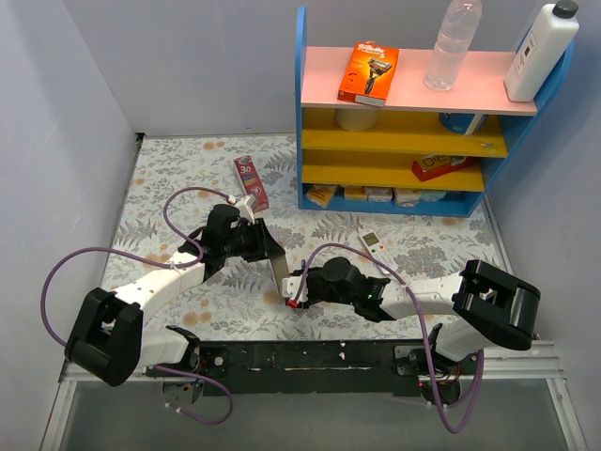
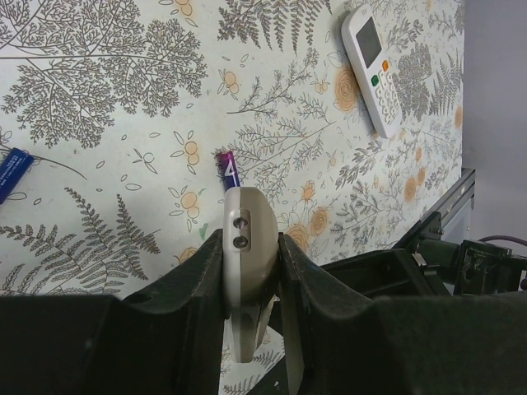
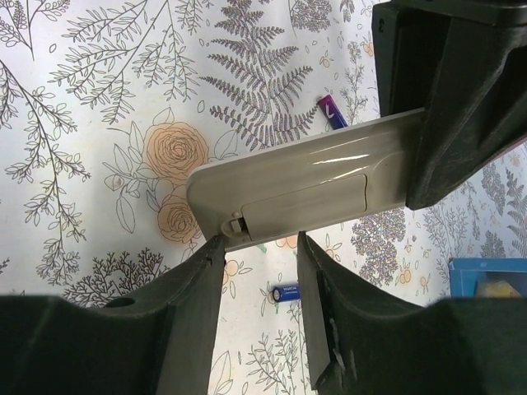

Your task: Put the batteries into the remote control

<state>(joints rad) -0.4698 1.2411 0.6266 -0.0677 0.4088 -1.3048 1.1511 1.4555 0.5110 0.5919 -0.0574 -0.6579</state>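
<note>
The left tool [image 2: 249, 255] is clamped on a beige remote [image 2: 247, 210], its fingers [image 2: 198, 280] pressed against the front and back, with one end of the remote sticking out past the fingertips. In the right wrist view the remote is held off the desk [image 1: 178, 160] with its back and the outline of its battery cover facing the camera.

The right tool [image 3: 257, 243] has its fingers apart, and the free end of the remote sits just above the gap between the fingertips. I cannot tell whether they touch it.

One dark blue-purple battery [image 2: 230, 171] lies on the desk just beyond the remote's free end. A second battery [image 3: 286, 291] lies on the desk below the remote and shows between the right tool's fingers. Another blue object at the left edge of the left wrist view is cut off, so I cannot tell what it is.

A white remote [image 1: 373, 242] lies face up farther out on the desk, near the right arm. At the back stands a blue shelf [image 1: 305, 113] with an orange razor pack [image 1: 368, 72] and a clear bottle [image 1: 453, 44] on top. A red box [image 1: 251, 181] lies beside it.
</note>
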